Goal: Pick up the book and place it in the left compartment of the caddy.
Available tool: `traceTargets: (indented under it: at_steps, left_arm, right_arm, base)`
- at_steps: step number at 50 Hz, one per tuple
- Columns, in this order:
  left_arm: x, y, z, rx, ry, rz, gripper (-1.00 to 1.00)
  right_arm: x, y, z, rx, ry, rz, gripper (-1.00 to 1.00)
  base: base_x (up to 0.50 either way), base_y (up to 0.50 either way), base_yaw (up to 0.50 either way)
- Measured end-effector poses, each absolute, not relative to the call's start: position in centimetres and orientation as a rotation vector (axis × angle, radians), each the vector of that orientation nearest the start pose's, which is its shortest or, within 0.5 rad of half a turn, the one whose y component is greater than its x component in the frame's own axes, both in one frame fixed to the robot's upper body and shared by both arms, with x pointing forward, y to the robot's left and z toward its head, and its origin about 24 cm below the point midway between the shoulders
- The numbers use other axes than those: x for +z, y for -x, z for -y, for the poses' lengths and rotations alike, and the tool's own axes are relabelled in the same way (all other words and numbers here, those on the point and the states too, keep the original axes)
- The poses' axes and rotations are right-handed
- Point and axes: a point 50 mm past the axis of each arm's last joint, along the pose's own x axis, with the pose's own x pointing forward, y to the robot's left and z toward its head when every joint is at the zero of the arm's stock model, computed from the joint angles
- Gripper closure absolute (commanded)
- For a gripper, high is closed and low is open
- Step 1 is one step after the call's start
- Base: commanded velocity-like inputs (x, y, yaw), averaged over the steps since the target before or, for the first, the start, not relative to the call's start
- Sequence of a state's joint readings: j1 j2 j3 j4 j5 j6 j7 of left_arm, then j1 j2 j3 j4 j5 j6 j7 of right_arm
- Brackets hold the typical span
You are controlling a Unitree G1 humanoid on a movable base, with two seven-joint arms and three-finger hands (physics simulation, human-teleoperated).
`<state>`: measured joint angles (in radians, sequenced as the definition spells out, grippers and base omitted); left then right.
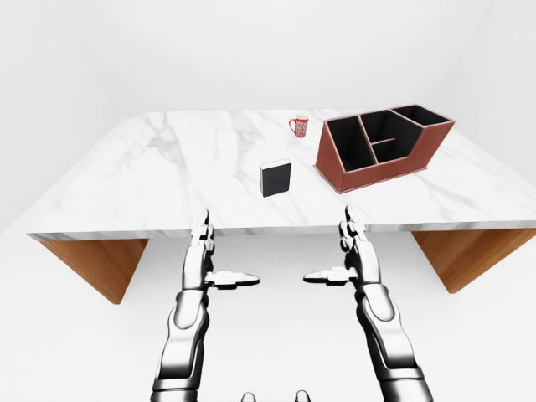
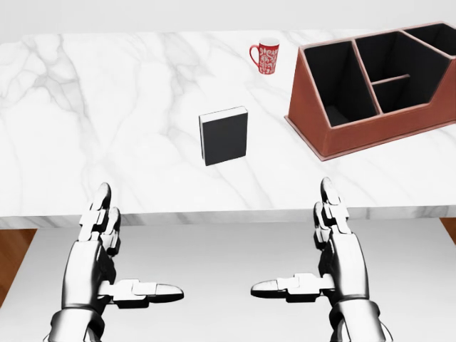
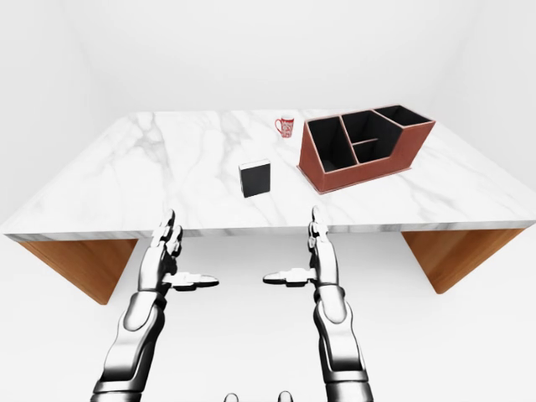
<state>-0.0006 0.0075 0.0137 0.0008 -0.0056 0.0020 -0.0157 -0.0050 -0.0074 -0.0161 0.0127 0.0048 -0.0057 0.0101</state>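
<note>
The book [image 2: 224, 135], black with a pale page edge, stands upright on the white marble worktop [image 2: 107, 107], untouched by either hand. Taking the book as the landmark, the caddy [image 2: 377, 89] sits to its right in the head view, well apart from it: a reddish-brown box with black inner walls, a sloped side and several open compartments, its left compartment being the one nearest the book. A red patterned mug [image 2: 266, 55] stands above and to the right of the book, between it and the caddy's upper end, touching neither.

Both hands hover below the book, off the worktop's near edge. The left hand [image 2: 100, 260] is below and left of the book, the right hand [image 2: 335, 256] below and right. Each has its fingers [image 2: 328, 203] stretched straight and its thumb pointing inward, spread wide and holding nothing.
</note>
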Motion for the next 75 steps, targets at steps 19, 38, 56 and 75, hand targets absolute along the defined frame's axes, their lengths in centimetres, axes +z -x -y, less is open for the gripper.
traceTargets:
  at_steps: [19,38,56,75]
  left_arm:
    - [3.89,-25.54,-15.72,-0.012,-0.017,-0.013,-1.00]
    - [3.52,-25.74,-15.79,-0.013,-0.033,-0.021,-1.00]
    - [3.37,-25.84,-15.79,-0.013,-0.039,-0.023,-1.00]
    - [3.34,-25.85,-15.75,-0.010,-0.048,-0.024,-1.00]
  right_arm:
    - [3.84,-25.52,15.82,-0.008,0.016,-0.001,-1.00]
    - [3.71,-25.47,15.78,0.004,0.013,-0.004,-1.00]
    - [3.68,-25.45,15.86,0.013,-0.004,-0.011,-1.00]
    - [3.51,-25.40,15.80,0.022,0.005,-0.015,-1.00]
  base:
    - [0.00,0.00,0.00]
    - [0.00,0.00,0.00]
    - [0.00,0.00,0.00]
    - [0.00,0.00,0.00]
